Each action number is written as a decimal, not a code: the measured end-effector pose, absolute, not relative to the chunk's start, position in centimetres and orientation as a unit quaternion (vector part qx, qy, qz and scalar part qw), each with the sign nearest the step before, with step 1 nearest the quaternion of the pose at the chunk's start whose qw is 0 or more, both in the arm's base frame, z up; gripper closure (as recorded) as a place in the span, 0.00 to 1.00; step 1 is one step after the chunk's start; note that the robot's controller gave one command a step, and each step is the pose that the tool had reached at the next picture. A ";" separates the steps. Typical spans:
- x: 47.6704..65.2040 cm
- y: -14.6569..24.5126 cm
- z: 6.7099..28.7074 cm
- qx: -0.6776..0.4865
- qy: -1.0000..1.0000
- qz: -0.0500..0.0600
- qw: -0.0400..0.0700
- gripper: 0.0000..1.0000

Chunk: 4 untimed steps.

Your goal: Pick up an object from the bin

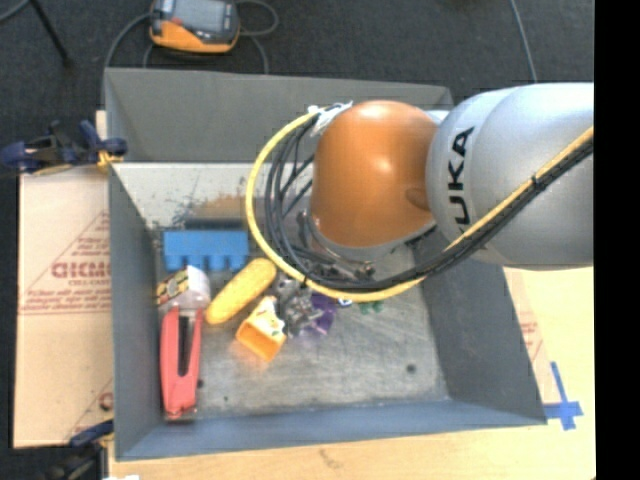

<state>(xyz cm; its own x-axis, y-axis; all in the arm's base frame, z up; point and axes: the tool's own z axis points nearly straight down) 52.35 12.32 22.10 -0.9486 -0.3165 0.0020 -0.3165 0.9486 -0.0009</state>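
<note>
oblique overhead view into bin (132, 298)

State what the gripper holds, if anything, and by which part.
It cannot be told: the gripper sits low by a purple thing and an orange-yellow block, its grasp hidden under the arm.

small purple thing (322, 316), partly hidden, middle of bin (470, 338)

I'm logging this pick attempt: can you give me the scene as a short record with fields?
gripper: low in the middle of the bin, right above a purple thing
beside it: orange-and-yellow carton, yellow corn cob
left side: blue block, red tool along the wall
held: cannot tell
</note>
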 end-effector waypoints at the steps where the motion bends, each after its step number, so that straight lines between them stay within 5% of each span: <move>1: 54.6 11.4 25.7 0.176 -0.984 0.000 -0.003 1.00; 2: 53.0 12.6 21.4 0.118 -0.993 -0.001 -0.005 1.00; 3: 55.6 11.9 13.8 0.149 -0.989 0.000 -0.001 0.00; 4: 55.6 12.0 13.9 0.148 -0.989 0.000 -0.001 0.00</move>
